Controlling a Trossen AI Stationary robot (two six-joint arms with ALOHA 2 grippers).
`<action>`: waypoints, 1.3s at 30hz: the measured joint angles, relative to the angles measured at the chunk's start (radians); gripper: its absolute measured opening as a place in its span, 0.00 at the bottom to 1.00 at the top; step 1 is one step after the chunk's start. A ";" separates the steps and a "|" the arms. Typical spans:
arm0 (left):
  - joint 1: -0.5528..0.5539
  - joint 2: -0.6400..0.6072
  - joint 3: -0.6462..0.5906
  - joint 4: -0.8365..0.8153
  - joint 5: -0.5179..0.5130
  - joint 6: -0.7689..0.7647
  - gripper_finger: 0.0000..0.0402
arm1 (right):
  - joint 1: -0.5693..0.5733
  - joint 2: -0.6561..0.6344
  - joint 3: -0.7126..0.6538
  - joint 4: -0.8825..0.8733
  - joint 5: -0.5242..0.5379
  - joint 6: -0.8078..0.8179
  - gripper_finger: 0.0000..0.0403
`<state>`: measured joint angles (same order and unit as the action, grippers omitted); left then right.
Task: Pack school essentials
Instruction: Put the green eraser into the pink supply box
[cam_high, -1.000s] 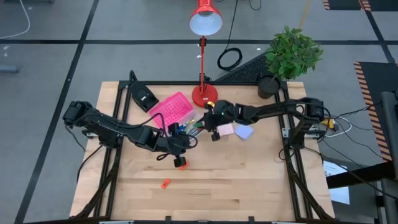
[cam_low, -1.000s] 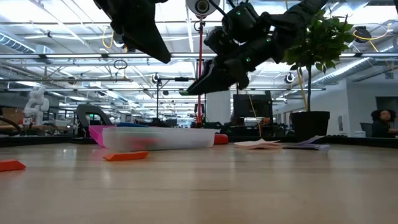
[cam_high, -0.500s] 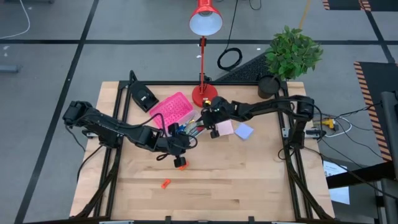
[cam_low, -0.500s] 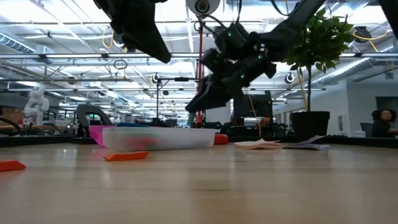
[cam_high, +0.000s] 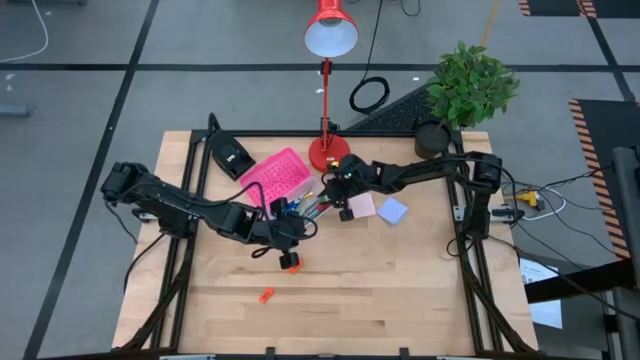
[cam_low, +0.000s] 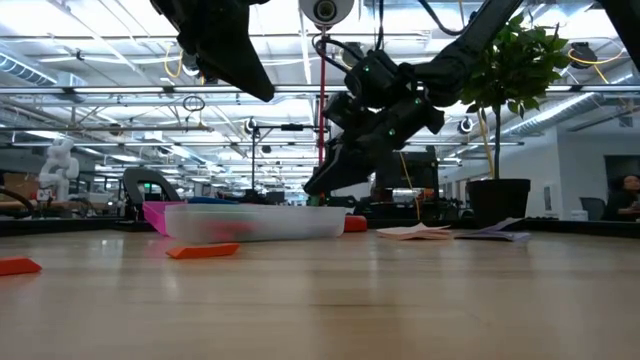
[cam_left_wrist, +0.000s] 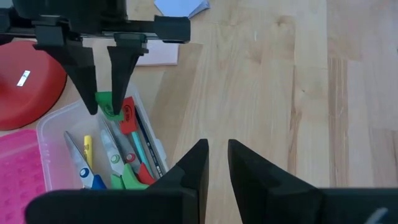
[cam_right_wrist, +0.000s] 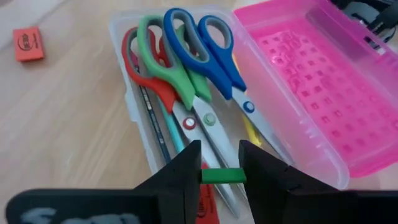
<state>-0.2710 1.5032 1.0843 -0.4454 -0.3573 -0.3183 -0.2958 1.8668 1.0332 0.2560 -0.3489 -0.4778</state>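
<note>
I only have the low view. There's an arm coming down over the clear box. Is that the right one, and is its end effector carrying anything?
Observer: Yes, it is the right arm. The right end effector is shut on a small green eraser.
Operator: Is it really above the box, or behind it?
Observer: Above it. The right wrist view looks straight down into the open clear box, where three pairs of scissors lie side by side.
Operator: And where is the left end effector?
Observer: The left end effector hangs beside the box, close to an orange eraser on the table. Its fingers are narrowly open with nothing between them.
</note>
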 joint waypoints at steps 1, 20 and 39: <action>0.000 0.000 0.000 0.000 0.000 0.000 0.16 | 0.000 0.000 0.000 -0.007 0.000 0.004 0.25; 0.000 0.000 0.000 0.000 0.016 -0.025 0.16 | -0.018 -0.009 0.000 -0.042 -0.012 0.022 0.47; 0.000 0.000 0.000 0.001 0.019 -0.027 0.16 | -0.013 -0.105 -0.040 -0.200 0.143 0.047 0.11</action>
<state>-0.2710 1.5032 1.0843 -0.4442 -0.3387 -0.3454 -0.3092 1.7615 0.9933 0.0555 -0.2057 -0.4310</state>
